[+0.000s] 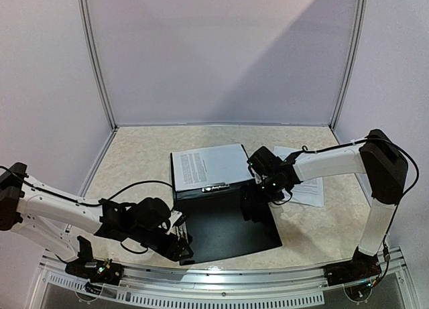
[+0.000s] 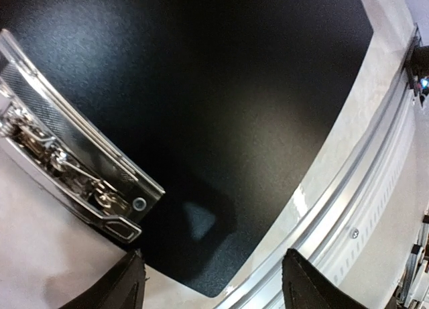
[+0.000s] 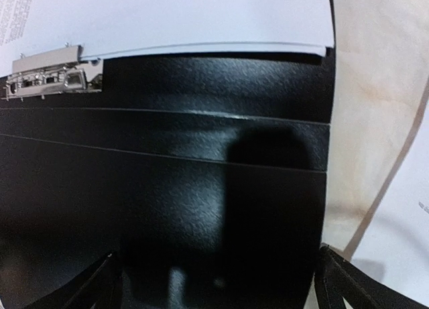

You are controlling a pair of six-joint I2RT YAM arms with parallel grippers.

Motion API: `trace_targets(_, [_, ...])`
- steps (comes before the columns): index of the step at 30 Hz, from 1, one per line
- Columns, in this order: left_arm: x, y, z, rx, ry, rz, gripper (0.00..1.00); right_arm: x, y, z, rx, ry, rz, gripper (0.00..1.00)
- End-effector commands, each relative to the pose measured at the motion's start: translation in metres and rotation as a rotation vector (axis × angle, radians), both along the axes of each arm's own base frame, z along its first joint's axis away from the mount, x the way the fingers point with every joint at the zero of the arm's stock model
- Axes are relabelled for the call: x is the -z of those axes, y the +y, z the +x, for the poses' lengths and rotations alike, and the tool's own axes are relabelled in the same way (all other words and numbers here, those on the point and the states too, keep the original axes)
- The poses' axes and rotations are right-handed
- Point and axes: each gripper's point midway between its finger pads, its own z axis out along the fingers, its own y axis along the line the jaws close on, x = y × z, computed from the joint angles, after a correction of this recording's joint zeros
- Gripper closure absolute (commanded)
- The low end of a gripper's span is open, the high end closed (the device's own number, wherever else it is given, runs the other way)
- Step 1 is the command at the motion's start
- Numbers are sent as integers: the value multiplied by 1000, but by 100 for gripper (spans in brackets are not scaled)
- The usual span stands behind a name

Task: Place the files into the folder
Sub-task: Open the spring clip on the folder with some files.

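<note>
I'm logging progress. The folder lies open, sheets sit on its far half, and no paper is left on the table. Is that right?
Not quite. One sheet lies on the table, just right of the folder; the top external view shows it. The rest holds: the folder is open, with sheets on its far half.

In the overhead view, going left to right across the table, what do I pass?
left tool → open black folder → loose printed sheets → right arm's upright white link
</note>
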Motion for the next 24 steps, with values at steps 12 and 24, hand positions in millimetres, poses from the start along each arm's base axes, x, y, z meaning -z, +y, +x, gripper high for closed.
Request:
trace_targets(12, [-74,72,80,-286,-196,174,37,-166,70,-60,-231,-457,33,1])
trace_targets(24, [-42,65,128,-361,-173,148,54,-143,169,-153,-632,-268,532,39])
